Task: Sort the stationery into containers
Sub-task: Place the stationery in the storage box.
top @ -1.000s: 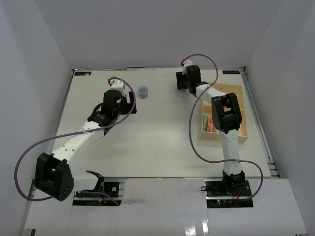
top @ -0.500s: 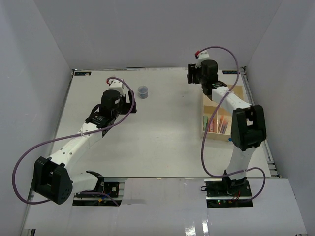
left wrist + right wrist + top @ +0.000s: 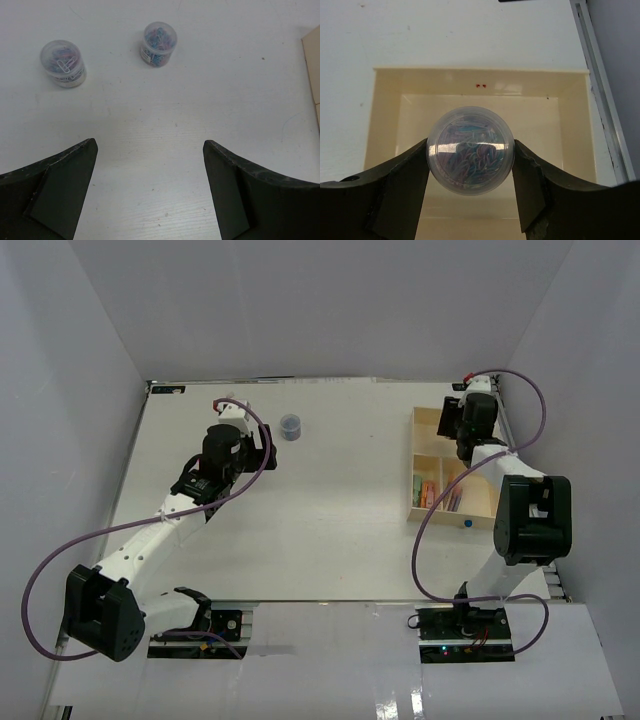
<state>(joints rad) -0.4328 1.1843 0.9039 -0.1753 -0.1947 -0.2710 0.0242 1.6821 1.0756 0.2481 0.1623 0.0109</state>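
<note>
Pinched between the fingers of the right gripper (image 3: pixel 470 167): 1 round clear pot (image 3: pixel 470 150) full of coloured paper clips, jaws part-way closed against its sides. Directly beneath it, the far compartment of the pale wooden tray (image 3: pixel 385 120); pot held clear above its floor.

In the top view, tray on the right side of the white table (image 3: pixel 320 520), close to the far right corner. In its 2 nearer compartments, thin pens (image 3: pixel 452 495) on the right and short orange and green pieces (image 3: pixel 428 490) on the left. At the tray's near edge, 1 small blue piece (image 3: pixel 467 524), too small to identify.

Left gripper (image 3: pixel 149 147) spread wide and empty, above the table's far left part. Ahead of it in the wrist view, 2 more pots of paper clips, upright and well apart: left pot (image 3: pixel 62 62) nearer, right pot (image 3: pixel 159 43) a little further off. Both out on the table, well apart from the tray.
</note>
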